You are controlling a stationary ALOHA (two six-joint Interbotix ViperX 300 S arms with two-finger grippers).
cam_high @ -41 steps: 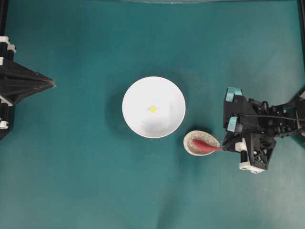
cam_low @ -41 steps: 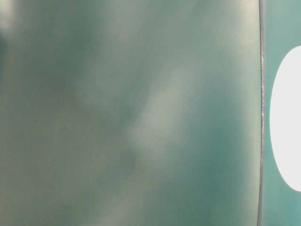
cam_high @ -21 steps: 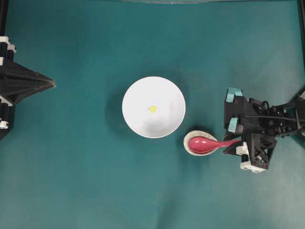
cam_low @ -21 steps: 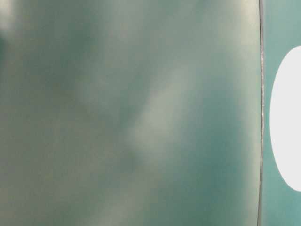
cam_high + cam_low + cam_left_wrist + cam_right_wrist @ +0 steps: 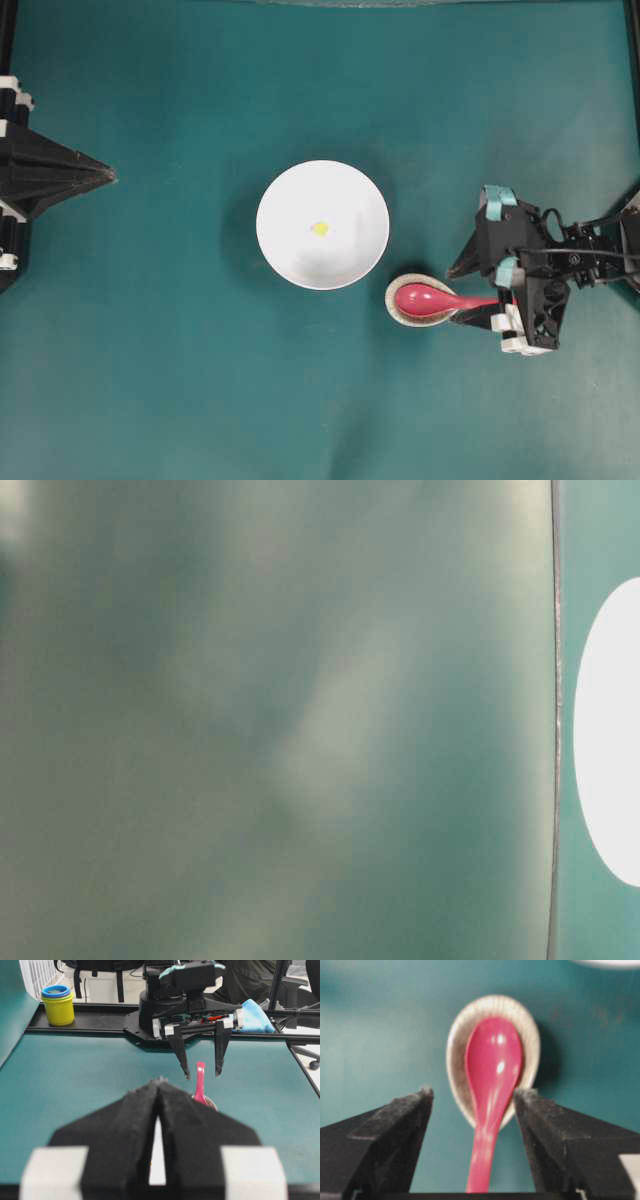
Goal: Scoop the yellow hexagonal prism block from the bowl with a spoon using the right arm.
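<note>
The white bowl (image 5: 345, 195) stands mid-table with the tiny yellow hexagonal prism block (image 5: 319, 228) lying inside it. The red-pink spoon (image 5: 424, 299) rests with its head in a small speckled dish (image 5: 395, 301), its handle pointing right. My right gripper (image 5: 452, 299) is open, its fingers straddling the handle without touching it. In the right wrist view the spoon (image 5: 492, 1067) lies between the spread fingers of the right gripper (image 5: 476, 1092). My left gripper (image 5: 112, 177) is shut and empty at the table's left edge. In its own view, the left gripper (image 5: 160, 1080) faces the spoon (image 5: 200, 1082).
The speckled dish (image 5: 457, 1035) sits just right of and below the bowl, whose rim (image 5: 610, 962) shows at the top of the right wrist view. Stacked yellow and blue cups (image 5: 58, 1004) and a blue cloth (image 5: 255, 1015) lie beyond the table's far side. The table-level view is blurred.
The right gripper's fingers have spread wide and let go of the spoon's handle. The spoon has settled flat with its head in the speckled dish. The left arm has not moved.
</note>
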